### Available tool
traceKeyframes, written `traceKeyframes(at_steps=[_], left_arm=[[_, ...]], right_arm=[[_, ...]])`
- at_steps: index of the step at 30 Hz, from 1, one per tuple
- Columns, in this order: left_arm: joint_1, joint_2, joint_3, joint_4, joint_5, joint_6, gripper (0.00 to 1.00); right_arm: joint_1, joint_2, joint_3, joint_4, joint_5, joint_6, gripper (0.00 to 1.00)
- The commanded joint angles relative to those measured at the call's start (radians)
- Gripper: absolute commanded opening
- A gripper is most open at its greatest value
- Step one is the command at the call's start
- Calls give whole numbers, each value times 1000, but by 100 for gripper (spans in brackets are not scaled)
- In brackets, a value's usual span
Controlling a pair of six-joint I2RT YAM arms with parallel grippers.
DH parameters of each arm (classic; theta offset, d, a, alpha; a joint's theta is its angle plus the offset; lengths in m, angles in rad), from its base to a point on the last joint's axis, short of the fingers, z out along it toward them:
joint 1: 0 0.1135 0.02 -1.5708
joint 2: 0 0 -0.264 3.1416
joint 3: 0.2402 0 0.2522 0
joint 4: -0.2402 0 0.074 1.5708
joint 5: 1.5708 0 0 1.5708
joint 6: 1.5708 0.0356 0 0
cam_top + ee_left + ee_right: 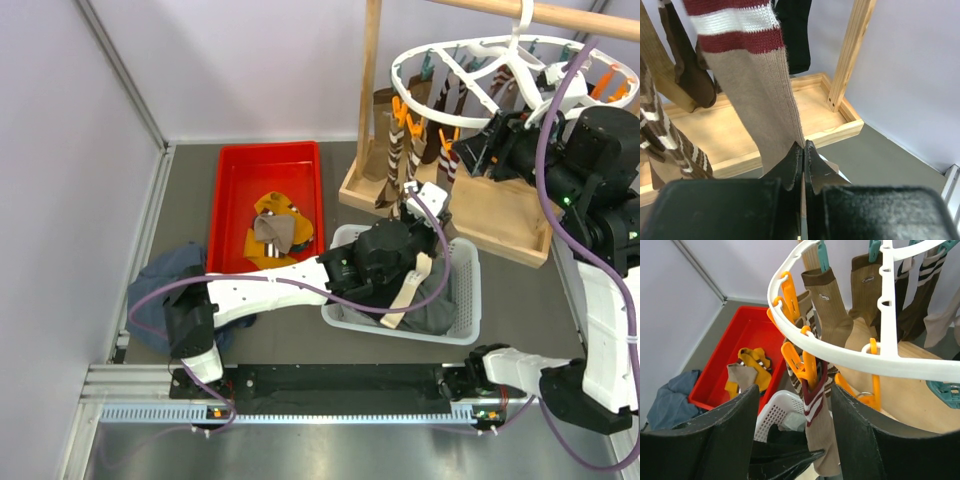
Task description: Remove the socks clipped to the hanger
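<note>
The white oval hanger (470, 52) hangs from the wooden pole, with several socks clipped round its rim (840, 352). A tan sock with maroon and white bands (757, 95) hangs from an orange clip (802, 365). My left gripper (804, 150) is shut on this sock's lower end, just above the basket (418, 208). My right gripper (795, 390) is open, its fingertips still short of that orange clip and the sock's cuff (815, 400), touching neither. Brown socks (832, 310) and brown-white striped socks (670, 145) hang nearby.
A red tray (228, 200) at the left holds mustard and tan socks (275, 228). Under my left wrist stands a white basket (462, 300) with dark clothes. A blue-grey garment (160, 290) lies at the near left. The wooden rack's base (500, 215) and post (370, 90) stand behind.
</note>
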Motion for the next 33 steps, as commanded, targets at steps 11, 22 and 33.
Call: traceKeyframes(at_steps=[11, 22, 33], left_arm=[[-17, -31, 27, 60, 2, 17, 0], [-28, -27, 42, 51, 2, 28, 0], [-33, -25, 47, 44, -7, 29, 0]], right_arm=[[146, 29, -5, 67, 200, -76, 57], [174, 65, -58, 100, 323, -96, 57], [177, 42, -112, 173, 368, -99, 30]])
